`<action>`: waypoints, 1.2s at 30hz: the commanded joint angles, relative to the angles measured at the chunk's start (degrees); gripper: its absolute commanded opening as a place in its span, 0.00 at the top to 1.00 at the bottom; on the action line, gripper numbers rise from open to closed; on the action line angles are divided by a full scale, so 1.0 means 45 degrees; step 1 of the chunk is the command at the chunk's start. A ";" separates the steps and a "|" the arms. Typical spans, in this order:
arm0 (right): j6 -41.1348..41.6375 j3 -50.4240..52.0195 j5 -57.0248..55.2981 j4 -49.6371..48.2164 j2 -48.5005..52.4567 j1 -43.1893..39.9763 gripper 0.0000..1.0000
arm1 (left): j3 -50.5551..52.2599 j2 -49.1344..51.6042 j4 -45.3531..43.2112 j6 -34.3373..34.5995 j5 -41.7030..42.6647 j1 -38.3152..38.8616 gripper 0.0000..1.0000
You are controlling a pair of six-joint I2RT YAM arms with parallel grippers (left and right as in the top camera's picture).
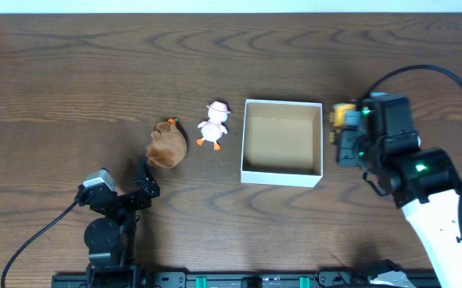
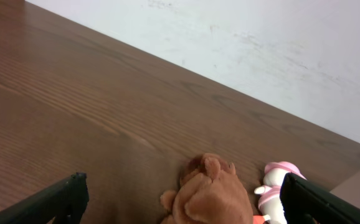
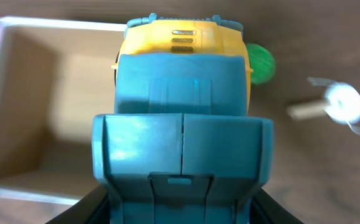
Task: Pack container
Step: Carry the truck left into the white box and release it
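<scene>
Overhead: the square shallow cardboard box (image 1: 283, 140), white outside and tan inside, lies right of the middle of the dark wooden table (image 1: 95, 64). The right gripper (image 1: 341, 128) stands just beside its right wall, clamped on a yellow and teal plastic toy (image 1: 343, 114). Left of the box are a white duck figure (image 1: 213, 124) and a brown plush animal (image 1: 168, 144); bare wood stretches behind them.

Left wrist: the left gripper (image 2: 183, 202) has its fingers wide apart, with the plush ahead of them (not touched).

Right wrist: the toy fills the view, and the box lies to its left.
</scene>
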State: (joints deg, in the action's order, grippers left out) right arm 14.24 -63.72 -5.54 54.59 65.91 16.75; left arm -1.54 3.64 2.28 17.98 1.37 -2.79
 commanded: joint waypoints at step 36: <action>-0.6955 -0.0471 -0.0733 -0.2705 0.4211 0.4172 0.46 | 0.0287 0.0005 0.0355 -0.0121 -0.0068 0.0053 0.02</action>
State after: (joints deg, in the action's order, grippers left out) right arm -15.00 -64.58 -7.90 42.48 83.22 35.44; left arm -1.54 3.66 2.28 17.98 1.37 -2.79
